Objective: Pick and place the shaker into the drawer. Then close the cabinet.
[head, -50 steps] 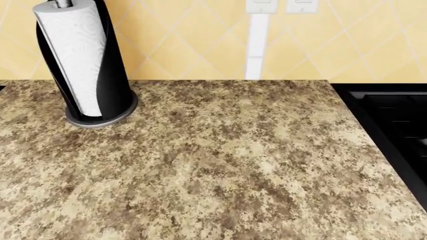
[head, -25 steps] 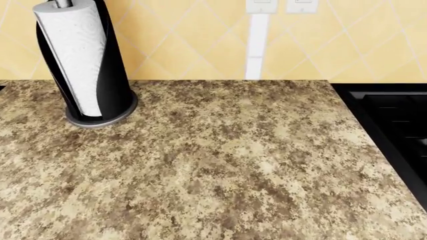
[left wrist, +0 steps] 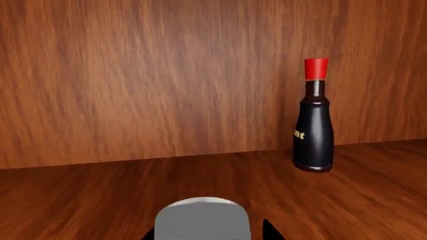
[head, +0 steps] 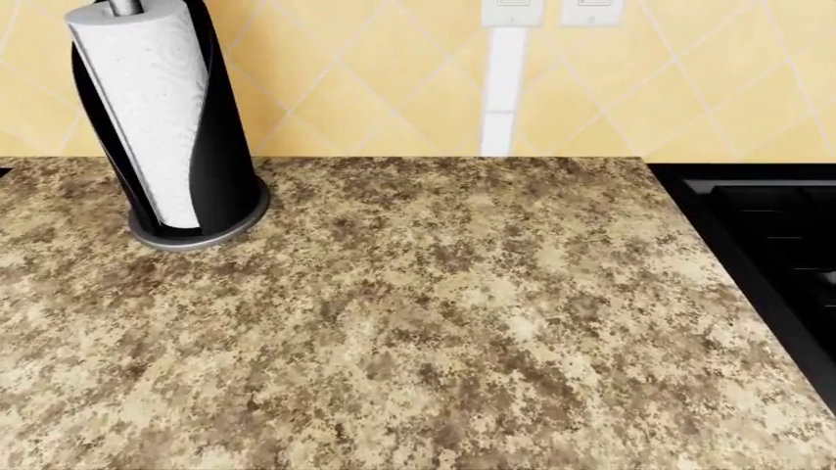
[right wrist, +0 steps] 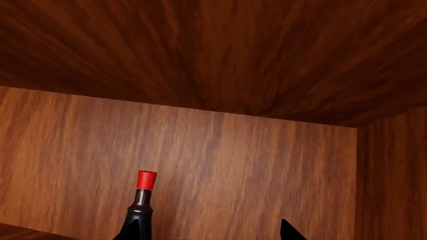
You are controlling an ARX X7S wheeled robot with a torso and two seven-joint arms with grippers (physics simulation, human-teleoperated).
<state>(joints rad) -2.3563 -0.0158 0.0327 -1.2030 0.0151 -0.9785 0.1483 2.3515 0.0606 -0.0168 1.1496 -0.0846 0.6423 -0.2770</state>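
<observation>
In the left wrist view the shaker (left wrist: 200, 220), as I take the grey rounded cap to be, sits low between the dark tips of the left fingers (left wrist: 269, 229). It is over the reddish-brown floor of the cabinet (left wrist: 80, 200), so it is still inside the wooden compartment. The tips flank it closely, but I cannot tell whether they clamp it or stand slightly clear.

It looks small, rigid and light, with a smooth and probably slippery skin. The sensible hold would be across the body below the cap, kept upright so that it does not roll. To its right a dark bottle (left wrist: 313, 135) with a red cap stands upright against the back wall, well apart from the shaker.

The right wrist view shows the same bottle (right wrist: 141, 210) and more wood panelling. The right fingers (right wrist: 288, 230) are spread wide with nothing between them.

The head view shows, from the left, a paper towel roll (head: 151, 108) in its black stand, then the speckled surface (head: 432, 313), and then the black stove (head: 777, 235) at the right edge. Neither arm shows there, and the view matches the earlier frames with nothing shifted.
</observation>
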